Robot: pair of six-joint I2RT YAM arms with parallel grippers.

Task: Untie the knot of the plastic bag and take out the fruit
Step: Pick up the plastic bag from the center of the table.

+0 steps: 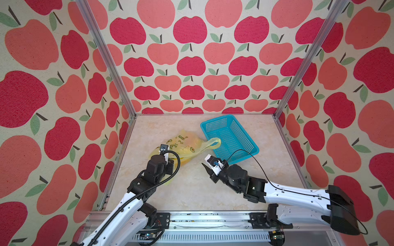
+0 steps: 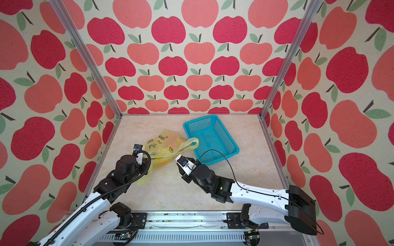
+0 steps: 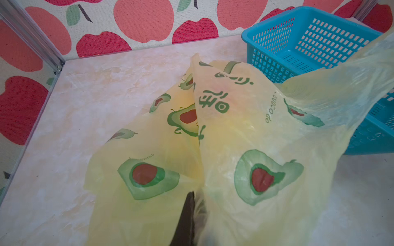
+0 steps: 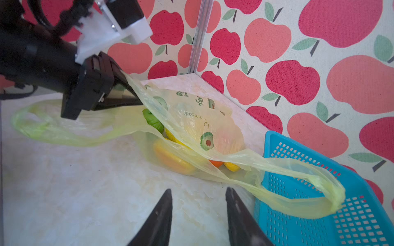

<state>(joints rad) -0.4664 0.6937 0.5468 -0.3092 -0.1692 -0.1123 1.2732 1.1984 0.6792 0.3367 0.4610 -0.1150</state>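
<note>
The plastic bag (image 1: 183,142) (image 2: 164,142) lies left of middle on the table, pale yellow with green avocado prints. My left gripper (image 3: 195,198) (image 4: 136,99) is shut on its upper rim and holds the mouth lifted. Through the mouth the fruit (image 4: 172,158) shows inside: a green one (image 4: 152,120), yellow ones and an orange one (image 4: 216,163). No knot shows. One handle loop (image 4: 332,191) (image 1: 215,142) drapes over the basket, and a second loop (image 4: 32,123) lies on the table. My right gripper (image 4: 198,191) (image 1: 207,170) stands open and empty just in front of the mouth.
A turquoise perforated basket (image 1: 216,120) (image 2: 200,119) (image 3: 275,21) (image 4: 298,144) stands right of the bag, with nothing in it but the draped loop. Apple-print walls and aluminium posts enclose the marble-look table (image 1: 191,191). The right arm's cable arcs over the basket's near corner.
</note>
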